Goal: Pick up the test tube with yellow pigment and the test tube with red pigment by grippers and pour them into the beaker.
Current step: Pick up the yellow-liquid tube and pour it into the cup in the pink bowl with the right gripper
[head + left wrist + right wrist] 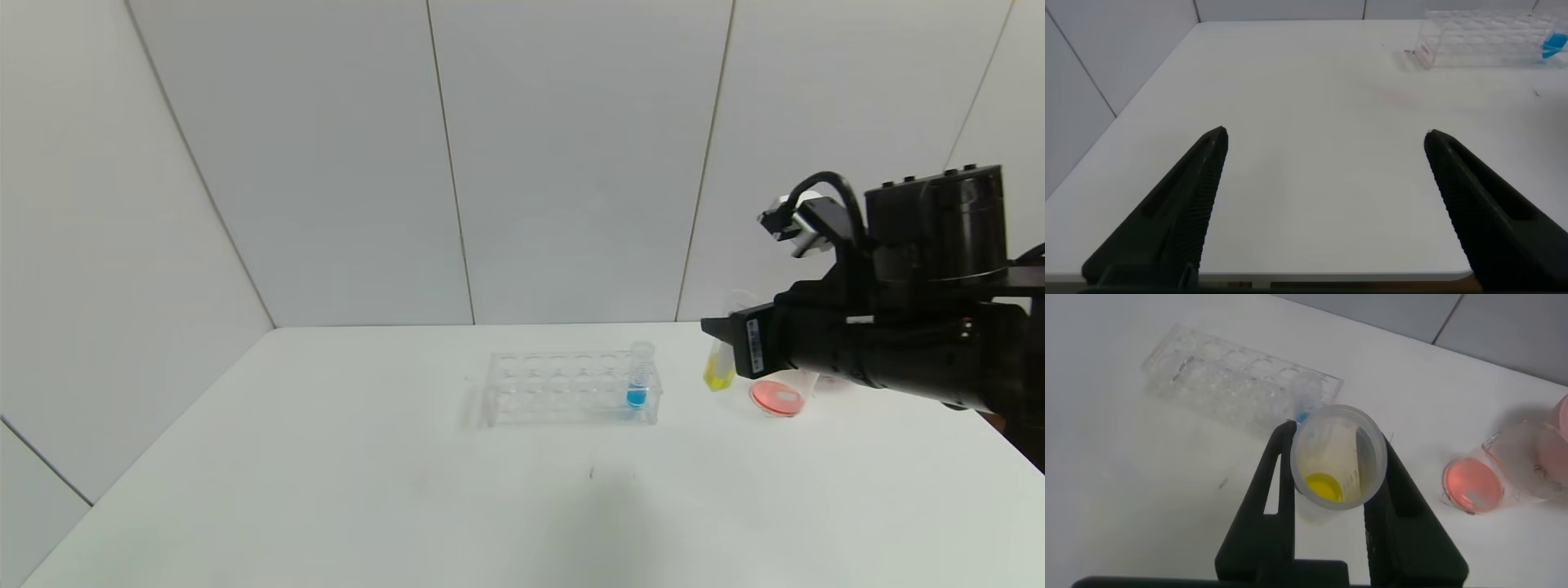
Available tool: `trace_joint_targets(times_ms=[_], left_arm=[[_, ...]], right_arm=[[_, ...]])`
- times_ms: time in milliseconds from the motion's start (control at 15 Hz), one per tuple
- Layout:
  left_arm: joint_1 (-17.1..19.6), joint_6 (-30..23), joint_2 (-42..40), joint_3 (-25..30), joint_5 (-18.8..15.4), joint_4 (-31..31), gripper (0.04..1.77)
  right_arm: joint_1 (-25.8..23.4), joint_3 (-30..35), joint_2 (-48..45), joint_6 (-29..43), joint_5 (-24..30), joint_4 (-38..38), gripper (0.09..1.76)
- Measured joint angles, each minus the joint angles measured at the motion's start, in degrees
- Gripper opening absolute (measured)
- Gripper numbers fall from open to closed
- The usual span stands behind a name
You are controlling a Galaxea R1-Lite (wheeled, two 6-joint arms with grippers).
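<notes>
Test tube with yellow pigment (pixel 1333 469) pinched in right gripper (pixel 1335 508) jaws; one beaker (pixel 780 394); left gripper (pixel 1327 147) jaws spread

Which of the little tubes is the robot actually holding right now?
The test tube with yellow pigment, clamped in the right gripper above the table. The blue-liquid tube stands untouched in the clear rack.

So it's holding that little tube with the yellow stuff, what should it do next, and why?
Probably carry it sideways to the beaker and begin tipping. The right gripper is shut on the test tube with yellow pigment, which is lifted and upright, its yellow liquid inside. The beaker, already holding red-orange liquid, sits just beside it. The left gripper hangs open, away from the rack.
</notes>
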Motion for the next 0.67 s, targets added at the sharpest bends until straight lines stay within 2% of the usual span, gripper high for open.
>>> trace_joint_targets(times_ms=[133, 400, 667], left_arm=[[0.0, 0.0, 0.0, 0.0, 0.0, 0.0, 1.72], [0.0, 0.0, 0.0, 0.0, 0.0, 0.0, 1.72], [0.0, 0.0, 0.0, 0.0, 0.0, 0.0, 1.72]], right_arm=[[-4.9, 1.7, -2.5, -3.4, 6.3, 0.5, 0.54], [-14.3, 3.0, -4.9, -9.1, 15.3, 1.1, 0.54], [-24.5, 1.5, -5.0, -15.5, 27.5, 7.0, 0.54]])
